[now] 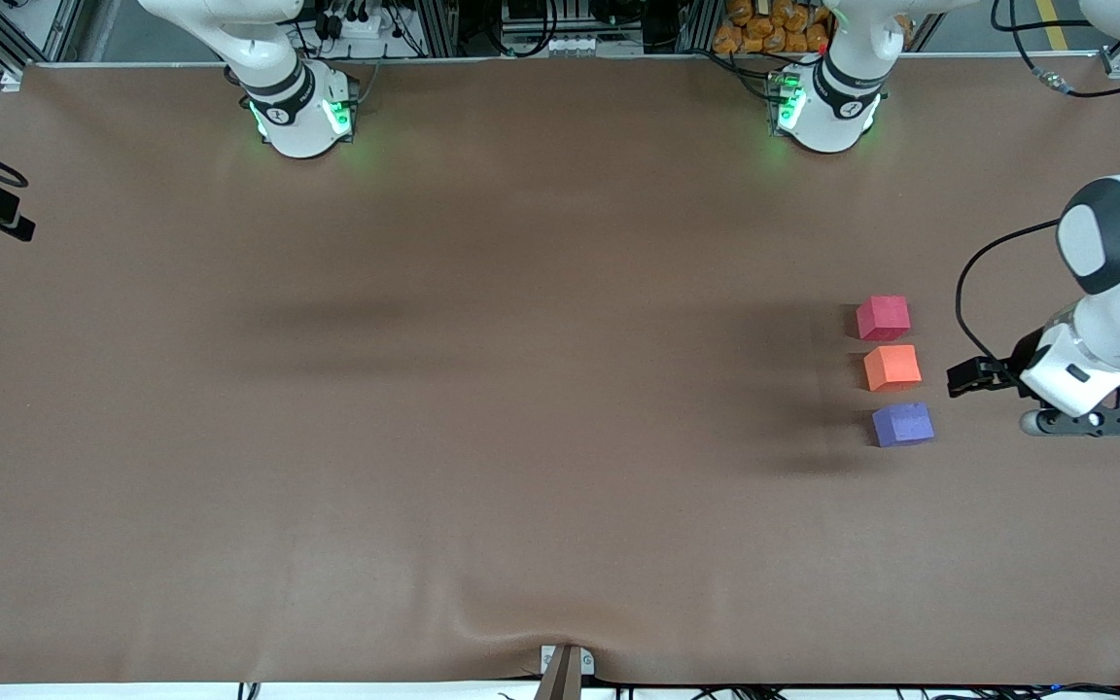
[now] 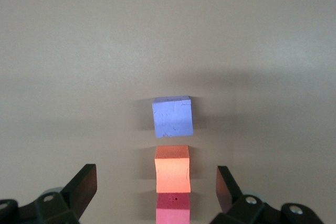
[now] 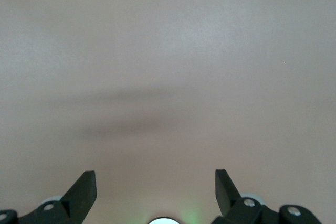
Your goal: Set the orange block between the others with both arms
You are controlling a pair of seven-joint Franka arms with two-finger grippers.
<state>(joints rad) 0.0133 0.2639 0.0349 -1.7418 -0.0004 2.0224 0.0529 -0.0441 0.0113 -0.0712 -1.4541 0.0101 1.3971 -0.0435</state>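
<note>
The worktop (image 1: 424,437) carries three cubes in a column: the orange block (image 1: 892,367) sits between the red-pink cube (image 1: 883,317) at 12 o'clock and the purple-blue cube (image 1: 902,424) at 6, so placement looks done. The left end effector (image 1: 970,377) hangs at the orange block's 3 o'clock, fingers apart, empty. The right end effector (image 3: 155,187), likewise spread and empty, waits over bare worktop.

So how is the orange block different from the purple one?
The orange block is orange and sits in the middle of the row; the purple block is purple-blue and sits at the row's end nearest the front camera. The orange one has a neighbor on each side, the purple only one. Both are small cubes, alike in size.
</note>
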